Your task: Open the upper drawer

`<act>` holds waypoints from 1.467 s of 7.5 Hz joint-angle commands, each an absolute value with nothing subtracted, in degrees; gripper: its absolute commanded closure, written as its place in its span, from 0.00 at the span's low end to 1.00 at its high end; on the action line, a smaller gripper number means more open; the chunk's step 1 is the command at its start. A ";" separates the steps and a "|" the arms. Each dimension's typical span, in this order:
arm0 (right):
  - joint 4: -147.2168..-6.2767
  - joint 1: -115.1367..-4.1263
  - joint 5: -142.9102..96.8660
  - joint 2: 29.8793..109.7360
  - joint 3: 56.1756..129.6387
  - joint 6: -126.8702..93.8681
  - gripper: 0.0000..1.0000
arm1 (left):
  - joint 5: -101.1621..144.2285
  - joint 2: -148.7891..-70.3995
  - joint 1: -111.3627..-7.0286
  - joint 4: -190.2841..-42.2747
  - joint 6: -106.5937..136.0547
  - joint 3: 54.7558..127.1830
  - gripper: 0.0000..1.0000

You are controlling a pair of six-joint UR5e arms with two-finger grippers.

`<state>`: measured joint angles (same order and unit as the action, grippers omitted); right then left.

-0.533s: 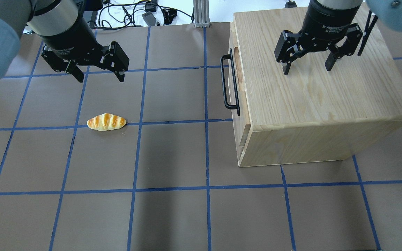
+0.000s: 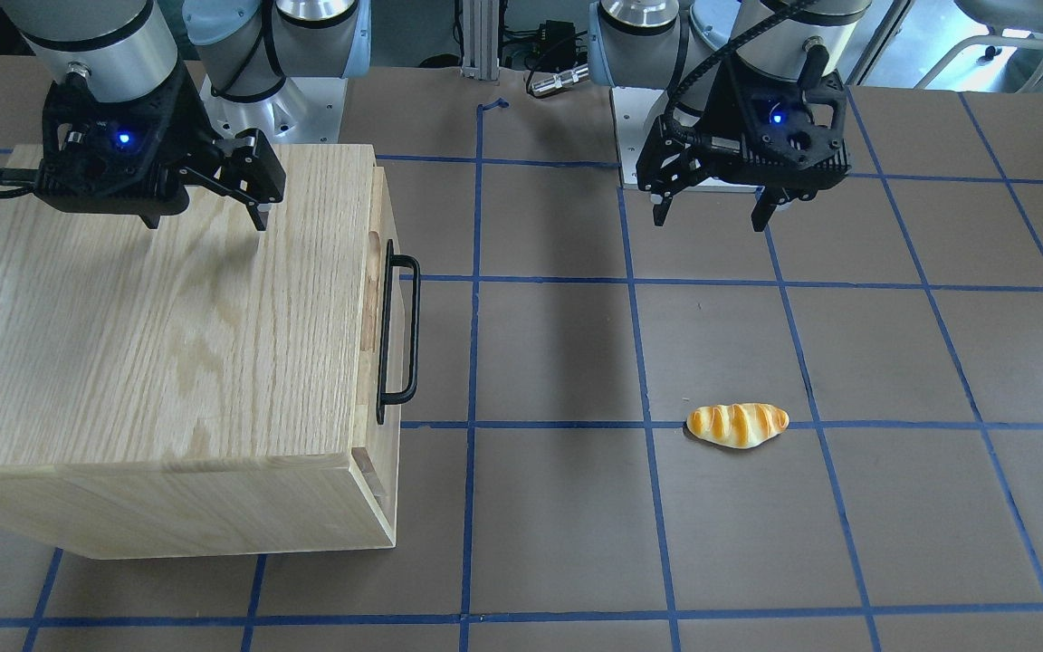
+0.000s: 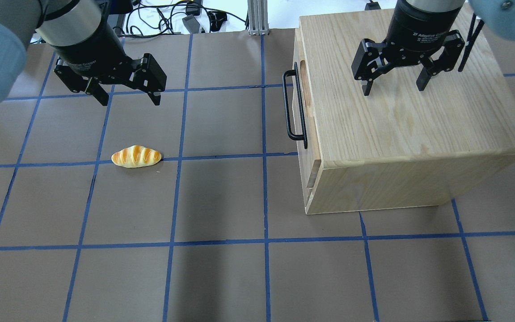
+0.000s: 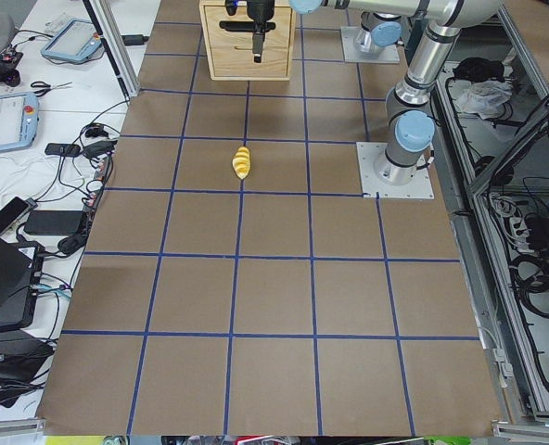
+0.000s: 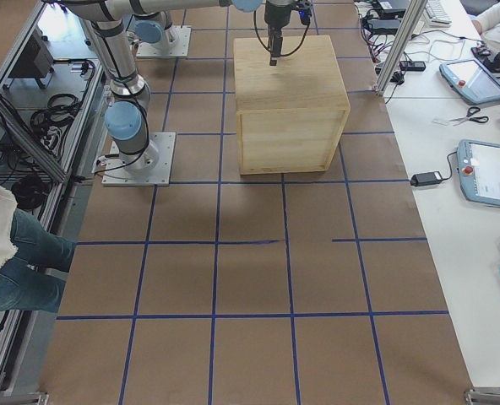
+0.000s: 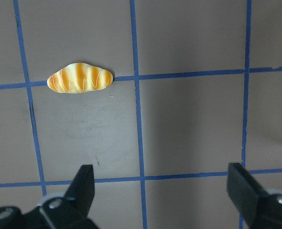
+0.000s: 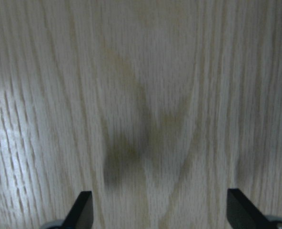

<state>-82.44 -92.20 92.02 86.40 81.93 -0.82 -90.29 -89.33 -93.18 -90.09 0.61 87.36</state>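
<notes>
While the upper drawer (image 3: 311,120) sits pushed in, front looking flush with the cabinet (image 3: 409,129), neither hand is on it. Count: one cabinet, one black bar handle (image 3: 288,107) in view, one bread roll (image 3: 136,156), two arms, two hands.

- Drawer is at the top of the cabinet's front face. That face points at the open middle of the table (image 3: 221,277), towards the roll's side.
- Right hand (image 3: 393,89) hovers over the cabinet's top panel, fingers spread wide, gripping nothing. Its wrist camera shows only wood grain and two fingertips.
- Left hand (image 3: 130,100) hangs above bare table, fingers also spread wide, nothing between them. Well apart from the handle.
- Roll lies on the table on a blue tape line, near the left hand but not under it and not touching it. Well apart from the cabinet.
</notes>
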 commanded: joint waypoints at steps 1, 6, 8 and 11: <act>-82.44 -92.20 92.02 86.40 81.91 -0.88 0.00 | -90.35 -89.21 -93.25 -90.09 0.62 87.36 0.00; -82.44 -92.20 92.02 86.40 81.91 -0.88 0.00 | -90.35 -89.21 -93.60 -90.09 1.05 88.24 0.00; -82.44 -92.20 92.02 86.40 82.00 -0.88 0.00 | -90.26 -89.47 -93.69 -89.91 1.58 87.72 0.00; -82.44 -92.20 92.02 86.40 81.91 -0.88 0.00 | -87.37 -93.50 -94.65 -86.95 2.63 87.45 0.00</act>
<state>-82.44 -92.20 92.02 86.40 81.93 -0.85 -88.57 -91.46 -93.95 -89.03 2.24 87.39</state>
